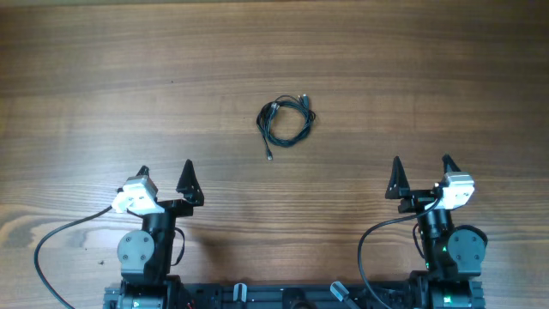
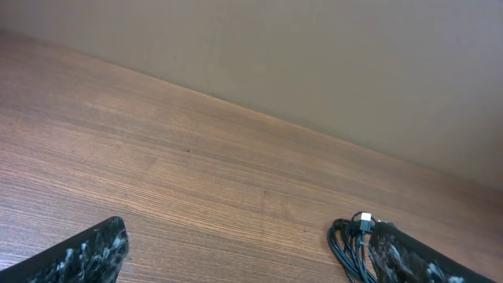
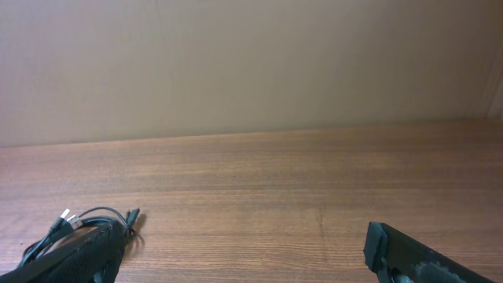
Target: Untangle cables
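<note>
Left: the left fingers, two black tapered prongs on a white-bodied wrist, stand spread apart with nothing between them. They are well above the brown wood-grain surface.

Centre: the cables, thin black cords wound into a small loose coil, lie flat on the surface. The coil is ahead of both pairs of fingers and between them: forward and rightward of the left fingers, forward and leftward of the right fingers, and well apart from each. It is nearly round, so it has no marked long axis. Small plug ends are bunched at its far edge. One short free tail leaves its near-left side and runs back toward the robot, ending in a plug. In the left wrist view the coil shows beside the tip of the right-hand prong, which partly hides it. In the right wrist view the coil sits at the left-hand prong, again half hidden.

Right: the right fingers, of the same black tapered form, are likewise spread and grasp nothing.

Judgement: the two arms are almost equally placed for a first reach. The free tail points nearer the left fingers, which gives that arm a slight advantage.
</note>
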